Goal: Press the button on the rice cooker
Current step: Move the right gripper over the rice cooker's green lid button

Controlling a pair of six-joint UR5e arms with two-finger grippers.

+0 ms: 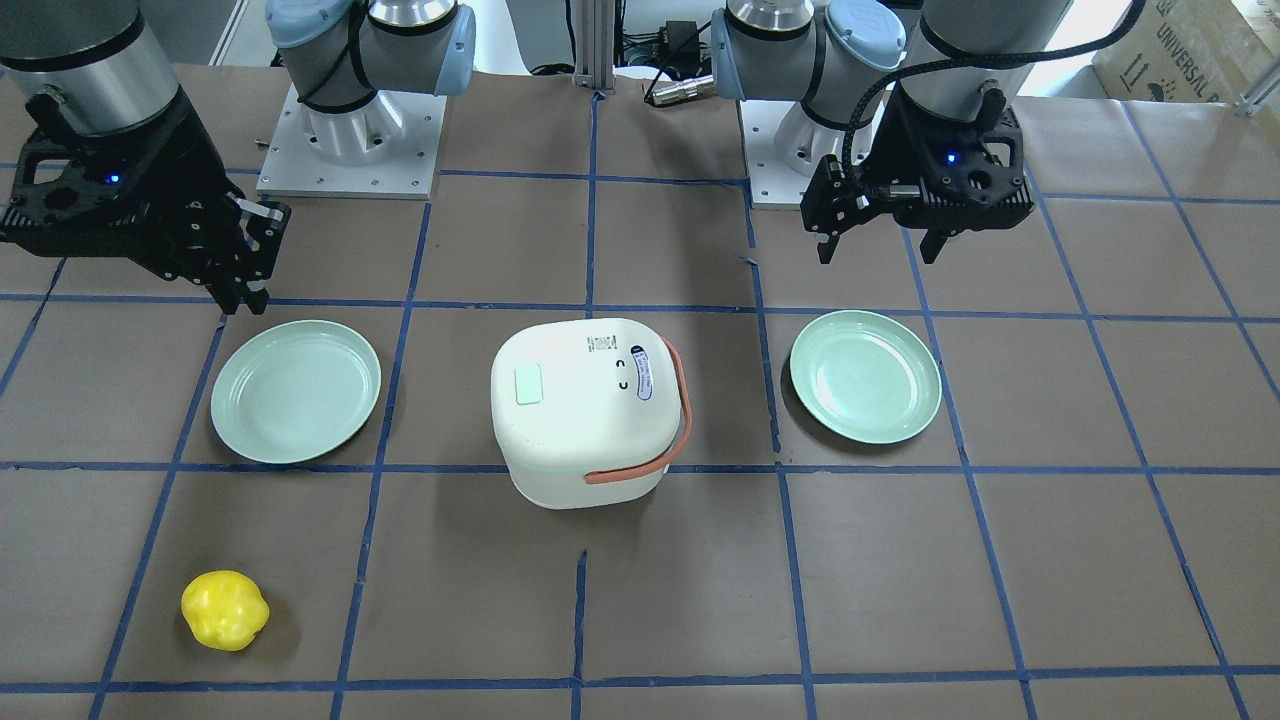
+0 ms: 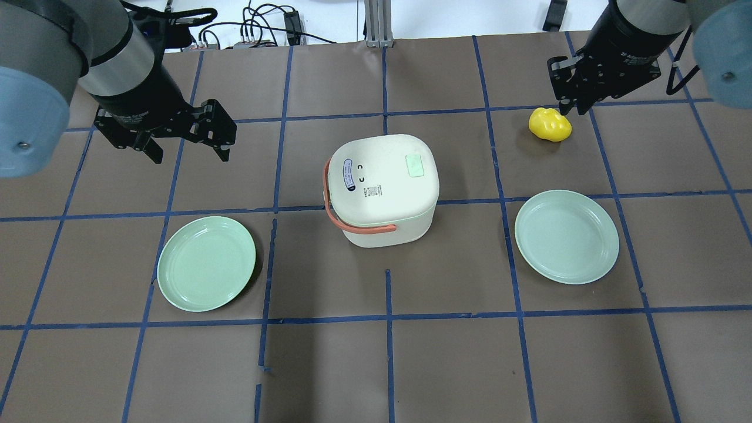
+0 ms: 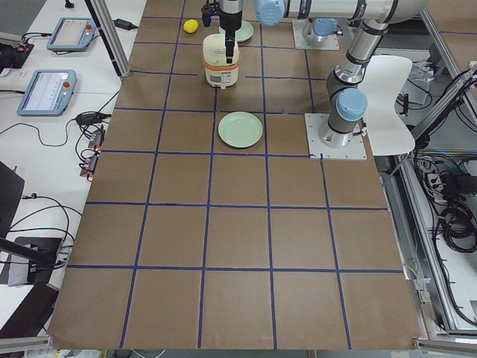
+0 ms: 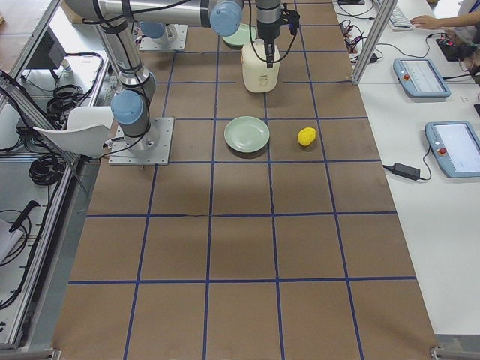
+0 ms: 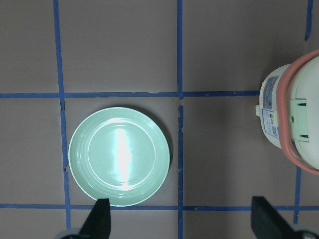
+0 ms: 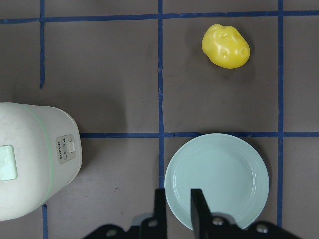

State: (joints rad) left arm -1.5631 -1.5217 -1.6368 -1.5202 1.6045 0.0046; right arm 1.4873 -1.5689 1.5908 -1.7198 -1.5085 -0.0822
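The white rice cooker [image 2: 382, 182] with an orange handle stands mid-table. A pale green rectangular button [image 2: 415, 165] sits on its lid, and it also shows in the front view [image 1: 528, 384]. A small front panel [image 6: 67, 149] shows in the right wrist view. My left gripper [image 2: 191, 155] is open and empty, hovering left of the cooker and above a green plate [image 5: 118, 157]. My right gripper [image 2: 568, 108] is partly open and empty, far right of the cooker, next to a yellow toy [image 2: 550, 124]. Neither gripper touches the cooker.
Two pale green plates lie on the brown paper: one at left [image 2: 206, 263], one at right [image 2: 566, 236]. The yellow toy [image 6: 226, 46] lies beyond the right plate. Blue tape lines grid the table. The arm bases [image 1: 350, 140] stand at the robot's edge.
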